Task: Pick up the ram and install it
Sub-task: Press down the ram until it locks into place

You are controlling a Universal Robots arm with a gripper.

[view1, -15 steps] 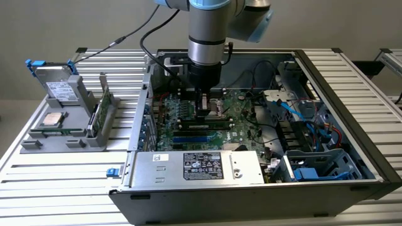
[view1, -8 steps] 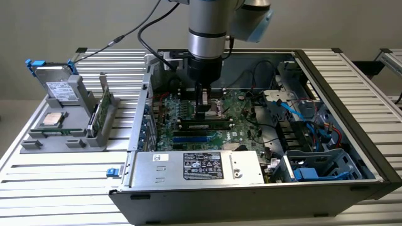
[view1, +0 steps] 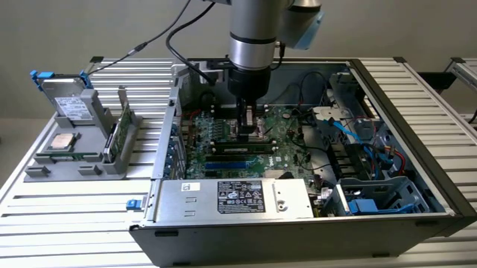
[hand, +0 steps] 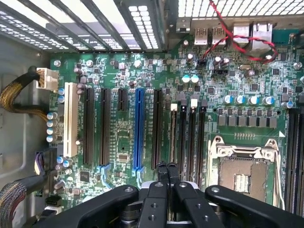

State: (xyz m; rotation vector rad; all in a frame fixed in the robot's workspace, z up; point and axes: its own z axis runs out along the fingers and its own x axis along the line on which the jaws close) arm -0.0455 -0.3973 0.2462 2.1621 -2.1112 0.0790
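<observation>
Green circuit board fills the floor of the open computer case (view1: 417, 167), walled on all sides by grey metal, so the only free way in is from above. The case lies on a ribbed aluminium bench (view1: 82, 223). Inside, the power supply box (view1: 231, 198) closes off the near edge, and a tangle of blue and red cables (view1: 365, 148) with a drive cage crowds the exterior view's right. The arm comes straight down into the middle of the case, and its hand (view1: 248, 114) hangs low over the motherboard (hand: 118, 137). The black fingers (hand: 166, 171) are pressed together with no gap, and nothing is between them. Their tips sit just above the narrow memory slots (hand: 187, 133), between the blue expansion slot (hand: 138, 128) and the silver processor socket (hand: 244, 173). In the exterior view the ram (view1: 242, 148) stands upright in a slot on the board, just in front of the hand. On the exterior view's left a grey holder (view1: 82, 139) stands on the bench, well apart from the case, with a square processor chip (view1: 61, 142) and an upright green card (view1: 123, 125).
</observation>
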